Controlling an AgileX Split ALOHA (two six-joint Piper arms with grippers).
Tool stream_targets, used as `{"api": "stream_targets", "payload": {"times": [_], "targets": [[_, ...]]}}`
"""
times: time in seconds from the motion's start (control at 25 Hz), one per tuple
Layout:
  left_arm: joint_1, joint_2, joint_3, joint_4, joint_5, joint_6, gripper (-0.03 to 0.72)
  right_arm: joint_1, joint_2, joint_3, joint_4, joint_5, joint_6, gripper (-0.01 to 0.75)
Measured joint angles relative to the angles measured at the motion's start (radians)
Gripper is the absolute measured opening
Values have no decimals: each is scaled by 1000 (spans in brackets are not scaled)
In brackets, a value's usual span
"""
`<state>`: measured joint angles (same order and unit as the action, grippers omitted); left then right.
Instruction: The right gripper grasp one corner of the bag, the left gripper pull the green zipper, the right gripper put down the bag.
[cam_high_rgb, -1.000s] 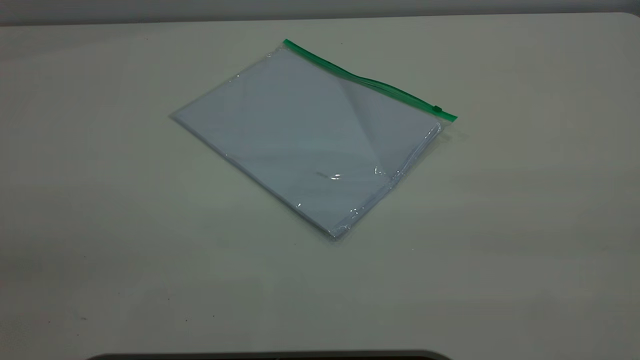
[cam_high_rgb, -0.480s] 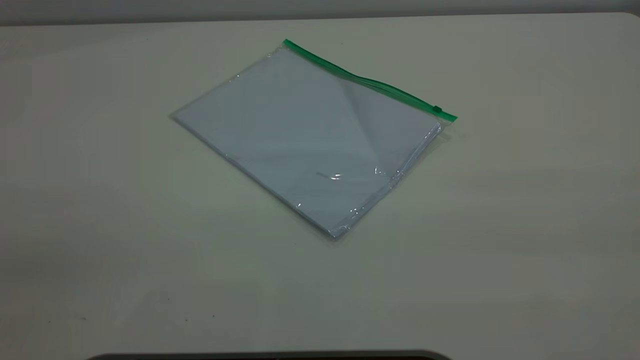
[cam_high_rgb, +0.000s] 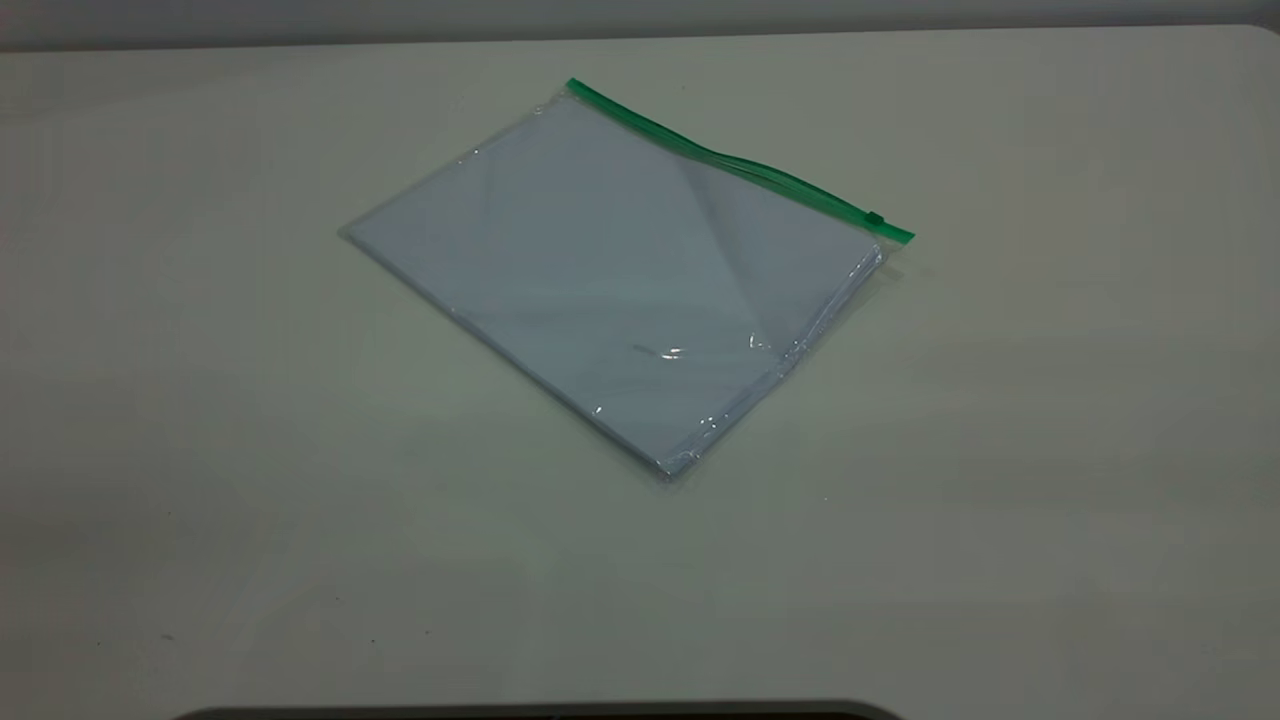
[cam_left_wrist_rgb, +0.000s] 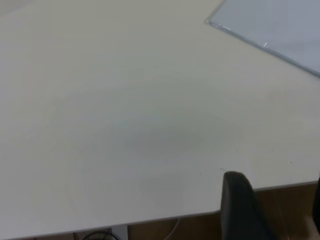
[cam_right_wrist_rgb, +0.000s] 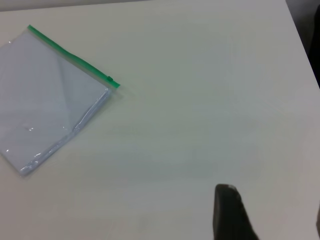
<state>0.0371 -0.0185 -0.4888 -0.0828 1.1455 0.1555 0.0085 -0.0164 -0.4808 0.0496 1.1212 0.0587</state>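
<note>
Clear bag (cam_high_rgb: 620, 280) (green zipper (cam_high_rgb: 740, 165)), white table (cam_high_rgb: 1050, 400).

Bag (cam_high_rgb: 620, 270): clear, glossy plastic film, creased, with small specular glints near the lower right of its face; pale sheets inside look like matt paper. Green zipper (cam_high_rgb: 740, 165): opaque smooth plastic strip, slight sheen. Table (cam_high_rgb: 1050, 450): matt off-white surface, smooth, a few dark specks. Finger (cam_left_wrist_rgb: 242, 207) at lower right of the left wrist view: matt black.

Left gripper (cam_left_wrist_rgb: 277, 210): one dark finger visible, at the table (cam_left_wrist_rgb: 125, 125) edge. Right gripper (cam_right_wrist_rgb: 270, 215): one dark finger visible, above the table.
</note>
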Motion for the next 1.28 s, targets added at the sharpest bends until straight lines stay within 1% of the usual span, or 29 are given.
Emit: {"api": "stream_targets", "payload": {"times": [0.56, 0.72, 0.88, 0.96, 1.08, 1.12, 1.2, 1.28], "targets": [[0, 0, 0, -19, -1, 0, 413, 0, 0, 0, 1, -1, 0, 450], [0, 0, 0, -28, -5, 0, 413, 0, 0, 0, 28, -5, -5, 448], [0, 53, 0, -29, -8, -7, 413, 0, 86, -2, 78, -31, -37, 446], [0, 151, -4, -29, -21, -9, 413, 0, 184, -2, 113, -84, -73, 445], [0, 327, -34, -36, -103, -10, 413, 0, 348, -2, 215, -208, -178, 444], [0, 381, -49, -44, -138, -10, 413, 0, 396, -2, 252, -250, -245, 447], [0, 507, -79, -63, -199, 1, 413, 0, 516, -2, 312, -323, -344, 467], [0, 613, -105, -87, -262, 35, 413, 0, 626, -2, 374, -397, -449, 503]]}}
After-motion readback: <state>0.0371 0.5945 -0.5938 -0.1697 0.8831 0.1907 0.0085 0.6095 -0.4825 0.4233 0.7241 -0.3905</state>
